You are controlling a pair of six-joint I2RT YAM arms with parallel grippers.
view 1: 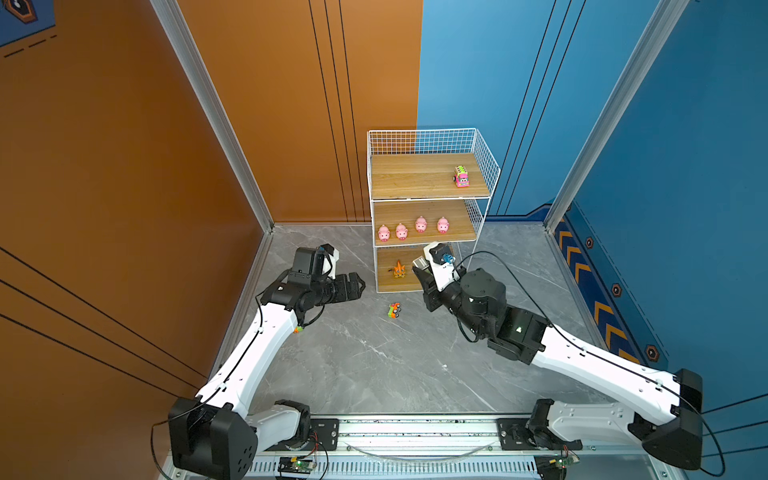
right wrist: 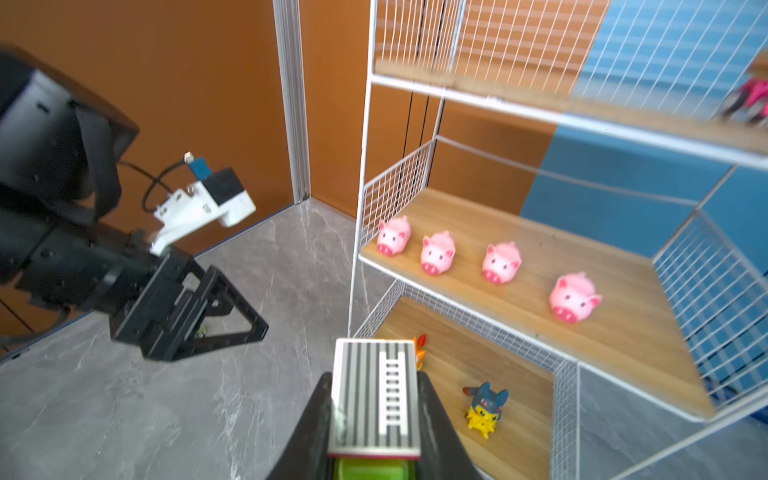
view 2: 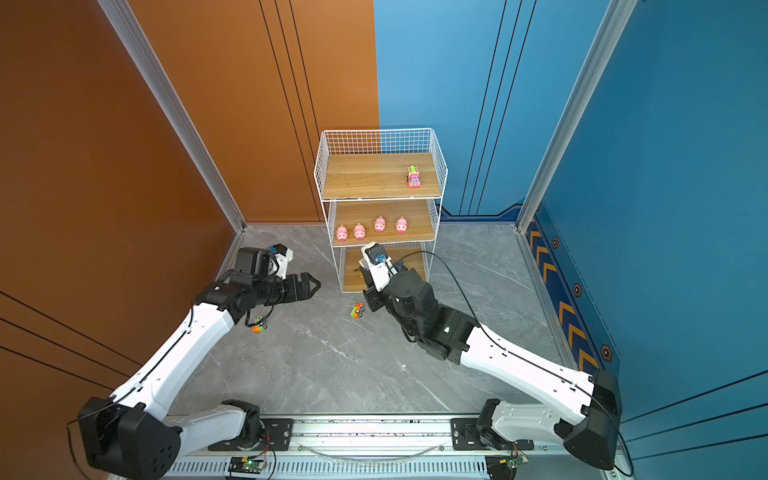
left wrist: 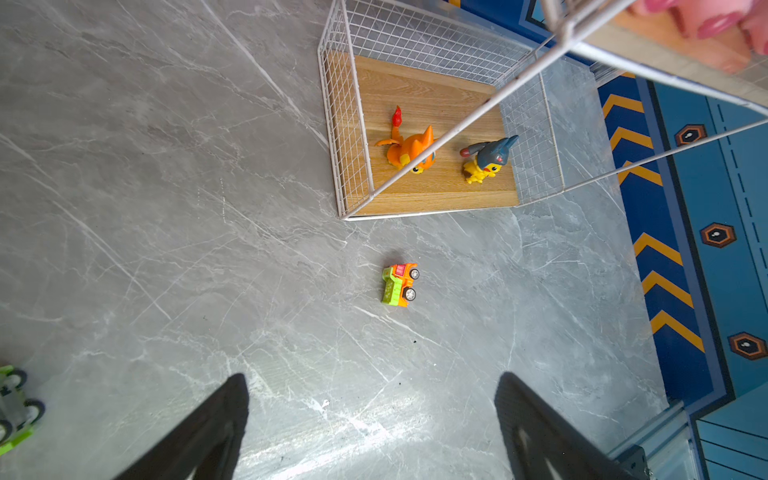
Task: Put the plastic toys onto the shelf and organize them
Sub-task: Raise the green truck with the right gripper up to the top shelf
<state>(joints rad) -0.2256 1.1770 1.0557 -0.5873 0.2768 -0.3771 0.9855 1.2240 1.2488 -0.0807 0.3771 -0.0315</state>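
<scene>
Pinching a striped car (right wrist: 376,415), your right tool (right wrist: 376,376) hangs before the shelf's (view 1: 430,198) bottom tier, over the floor. Your left tool (view 1: 360,286) is spread wide. Four pigs (view 1: 420,224) line the middle board; a pink car (view 1: 461,176) sits on top; an orange car (view 1: 394,310) lies on the floor near the shelf.

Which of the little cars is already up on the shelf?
The pink car, alone on the top board of the shelf. The orange-green car lies on the floor; the right gripper holds a striped-roofed car.
</scene>
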